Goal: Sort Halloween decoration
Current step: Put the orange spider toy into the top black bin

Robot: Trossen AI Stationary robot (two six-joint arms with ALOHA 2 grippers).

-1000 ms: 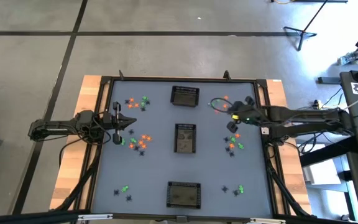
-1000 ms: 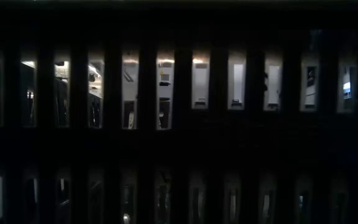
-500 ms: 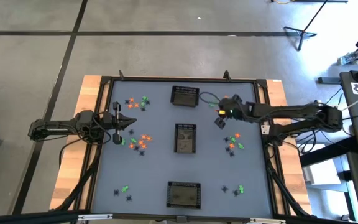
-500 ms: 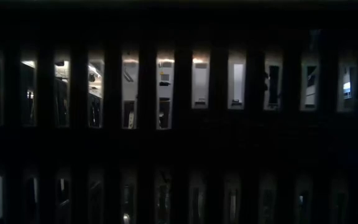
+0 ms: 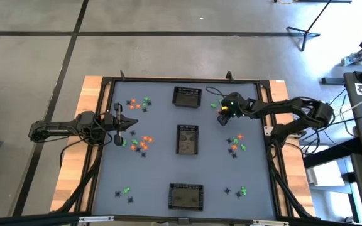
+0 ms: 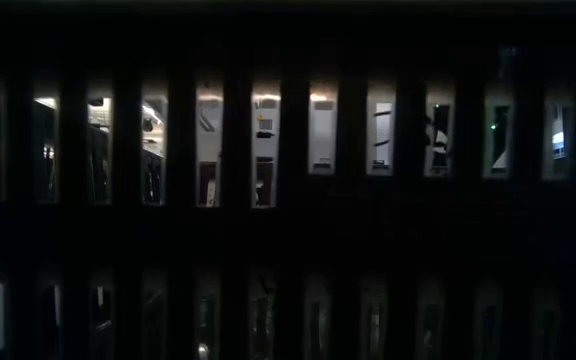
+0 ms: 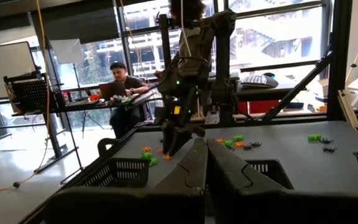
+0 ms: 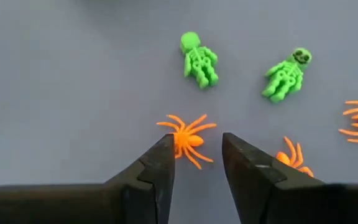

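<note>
- Since the earlier frame the right gripper (image 5: 221,119) is reaching farther in over the tabletop (image 5: 162,163) toward the back basket (image 5: 186,96), and its fingers (image 8: 156,167), together a second ago, are now standing apart.
- Left gripper (image 5: 119,123) is waiting at the left side with its fingers together, beside an orange-and-green cluster (image 5: 140,142).
- Judging by the right wrist view, the right gripper is hanging empty over an orange spider (image 8: 187,138), which is lying on the tabletop just ahead of the gap; a pick seems to be in preparation, not yet made.
- Halloween decoration is lying loose in six clusters: back left (image 5: 139,103), the middle-left one, front left (image 5: 124,192), back right, middle right (image 5: 236,144), front right (image 5: 237,190).
- Three black mesh baskets are sitting in a central column: back, middle (image 5: 187,139), front (image 5: 186,196); from above I cannot tell what they hold.
- Right wrist view is showing two green skeletons (image 8: 199,59) and three orange spiders, two of them partly cut off.
</note>
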